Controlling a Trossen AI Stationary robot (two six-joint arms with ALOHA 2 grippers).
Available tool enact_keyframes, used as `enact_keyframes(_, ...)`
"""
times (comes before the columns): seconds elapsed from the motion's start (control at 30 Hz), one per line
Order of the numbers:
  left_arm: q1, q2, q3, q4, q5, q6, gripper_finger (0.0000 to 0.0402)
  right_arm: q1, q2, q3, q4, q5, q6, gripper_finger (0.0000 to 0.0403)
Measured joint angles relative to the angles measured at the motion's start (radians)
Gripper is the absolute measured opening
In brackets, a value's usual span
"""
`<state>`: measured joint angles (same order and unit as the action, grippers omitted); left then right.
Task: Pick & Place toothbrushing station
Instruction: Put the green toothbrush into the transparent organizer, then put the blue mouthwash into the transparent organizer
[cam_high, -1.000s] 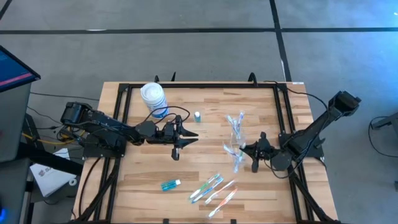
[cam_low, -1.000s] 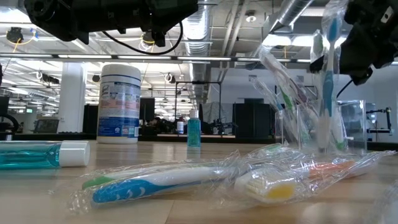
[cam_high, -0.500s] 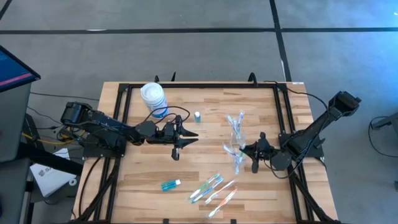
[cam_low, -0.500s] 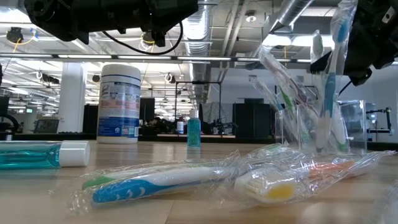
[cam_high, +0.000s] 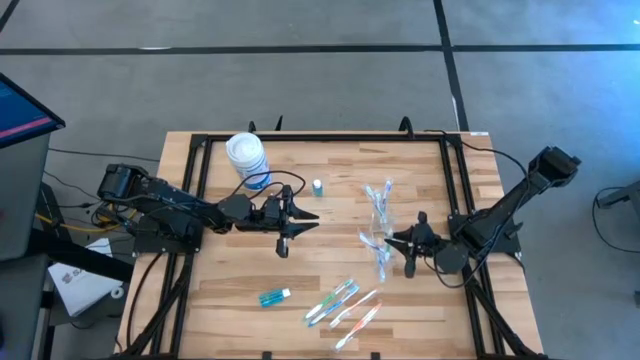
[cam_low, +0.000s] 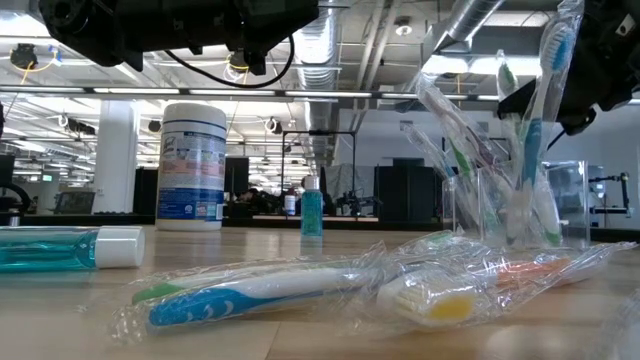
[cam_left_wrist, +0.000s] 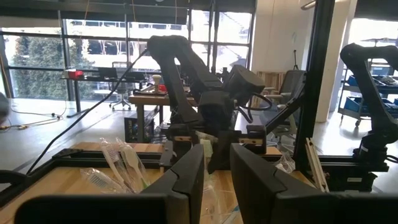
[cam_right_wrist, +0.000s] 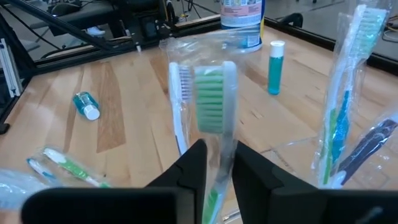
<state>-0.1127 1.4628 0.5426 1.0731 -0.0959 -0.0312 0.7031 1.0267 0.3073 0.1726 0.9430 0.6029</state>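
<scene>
Since a second ago, tilted farther sideways in the clear cup (cam_low: 515, 205): wrapped green toothbrush (cam_right_wrist: 214, 93), light, crinkly, slippery, best gripped mid-handle, loosely between right end effector (cam_right_wrist: 214, 168) fingers; left end effector (cam_left_wrist: 214, 171) slightly apart mid-bench (cam_high: 330, 270).

Left arm stretched low across the table's left half, left gripper (cam_high: 285, 222) held above the middle, fingers (cam_left_wrist: 186, 177) a narrow gap apart with nothing between. Right arm reaching in from the right edge, right gripper (cam_high: 408, 243) low, fingers (cam_right_wrist: 194, 163) slightly parted around a wrapped toothbrush (cam_right_wrist: 214, 106).
</scene>
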Motion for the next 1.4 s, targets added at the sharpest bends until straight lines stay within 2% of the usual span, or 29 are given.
enact_keyframes(0.3,0.000,0.000,0.000,0.000,0.000,0.000,0.0072,-0.032,-0.032,0.000,-0.004,-0.018,-0.038,0.0118)
enact_keyframes(0.6,0.000,0.000,0.000,0.000,0.000,0.000,0.0072,-0.009,-0.086,0.002,-0.002,-0.021,-0.102,0.0171)
enact_keyframes(0.9,0.000,0.000,0.000,-0.001,0.000,0.000,0.0072,-0.018,-0.138,0.086,0.000,-0.019,-0.283,0.0162)
enact_keyframes(1.23,0.000,0.000,0.000,-0.002,0.000,0.000,0.0072,-0.019,-0.139,0.193,-0.006,0.001,-0.489,0.0161)
enact_keyframes(1.4,0.000,0.000,0.000,-0.003,0.000,0.000,0.0072,-0.060,-0.139,0.236,0.036,0.006,-0.604,0.0159)
